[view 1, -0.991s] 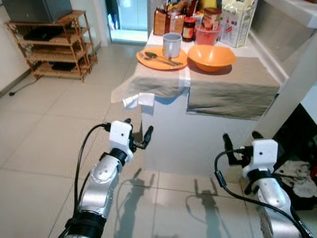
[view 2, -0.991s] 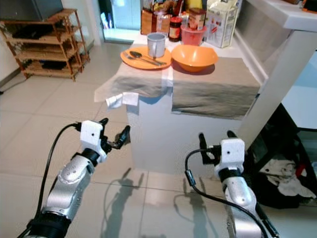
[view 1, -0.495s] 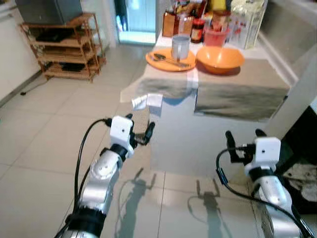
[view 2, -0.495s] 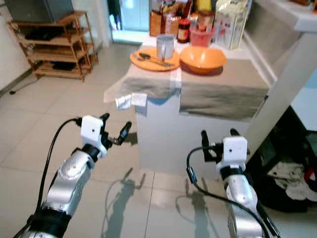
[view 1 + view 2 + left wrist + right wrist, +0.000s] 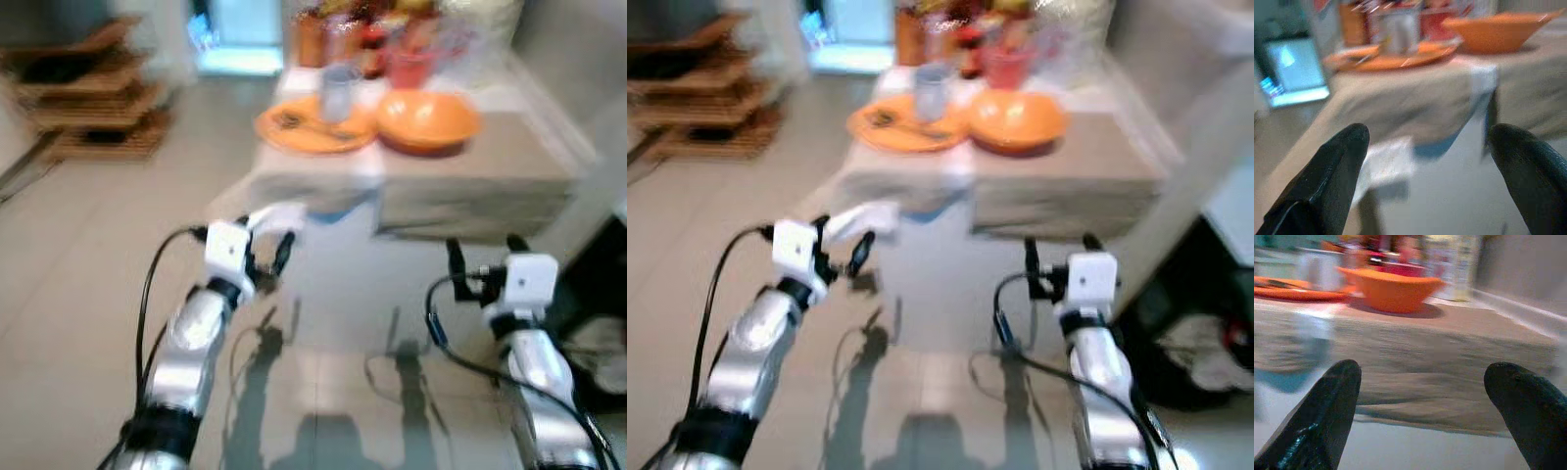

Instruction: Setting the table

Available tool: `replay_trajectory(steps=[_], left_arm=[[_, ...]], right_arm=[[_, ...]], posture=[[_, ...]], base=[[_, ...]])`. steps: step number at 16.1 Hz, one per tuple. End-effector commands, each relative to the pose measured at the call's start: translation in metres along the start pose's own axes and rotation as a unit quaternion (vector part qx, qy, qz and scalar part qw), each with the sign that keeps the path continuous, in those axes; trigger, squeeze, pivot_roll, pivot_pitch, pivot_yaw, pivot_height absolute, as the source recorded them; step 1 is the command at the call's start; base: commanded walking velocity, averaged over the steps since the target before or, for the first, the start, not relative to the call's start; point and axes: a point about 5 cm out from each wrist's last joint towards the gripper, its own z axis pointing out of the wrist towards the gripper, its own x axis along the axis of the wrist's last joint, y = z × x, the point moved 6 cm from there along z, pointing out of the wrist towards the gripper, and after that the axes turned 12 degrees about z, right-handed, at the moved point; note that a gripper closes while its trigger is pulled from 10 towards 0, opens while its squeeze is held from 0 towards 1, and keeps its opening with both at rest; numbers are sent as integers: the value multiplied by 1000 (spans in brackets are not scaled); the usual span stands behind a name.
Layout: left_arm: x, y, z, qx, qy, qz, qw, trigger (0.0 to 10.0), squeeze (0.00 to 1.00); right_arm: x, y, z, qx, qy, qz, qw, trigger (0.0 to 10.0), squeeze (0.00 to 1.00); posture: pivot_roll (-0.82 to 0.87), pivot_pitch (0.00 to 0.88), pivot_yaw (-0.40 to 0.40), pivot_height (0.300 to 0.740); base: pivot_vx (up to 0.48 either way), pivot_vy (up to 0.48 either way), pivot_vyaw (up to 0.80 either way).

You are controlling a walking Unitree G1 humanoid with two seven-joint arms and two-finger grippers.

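Blurred jars and cartons (image 5: 392, 29) behind the bowl (image 5: 426, 117).

floor (image 5: 78, 264): pale tiles | wooden shelf rack (image 5: 93, 108) | bright doorway (image 5: 230, 39)

Matt grey-brown cloth (image 5: 470, 166) draped over the surface, coarse weave. Glossy orange plastic bowl (image 5: 428, 117) and plate (image 5: 312, 127). Dull metal cup (image 5: 339, 93). Polished floor tiles (image 5: 88, 255), reflective. Brushed silver metal arms, smooth black fingers (image 5: 1327, 181).
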Motion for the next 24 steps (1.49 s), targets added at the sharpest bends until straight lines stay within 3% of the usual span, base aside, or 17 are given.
replay_trajectory(steps=[1,6,11,19,22,24], left_arm=[[7,10,3,-15,13,1,1000,10000,0],[22,12,8,-20,33,6,999,10000,0],[25,20,9,-39,36,13,998,10000,0],[25,23,7,-44,41,14,998,10000,0],[24,23,9,-47,36,15,998,10000,0],[24,27,15,-67,27,17,997,10000,0]], right_arm=[[1,10,-1,-14,0,-4,1000,10000,0],[33,2,11,-4,49,0,999,10000,0],[46,-5,13,4,68,4,998,10000,0],[86,-19,19,29,118,13,993,10000,0],[91,-16,20,24,121,9,992,10000,0],[82,-4,21,3,102,-6,995,10000,0]], posture=[[-13,0,8,740],[-14,0,12,740],[-15,0,16,740],[-21,0,24,740],[-21,0,25,740],[-21,0,30,740]], base=[[480,0,0],[480,0,0],[480,0,0],[0,0,0],[0,0,0],[0,0,0]])
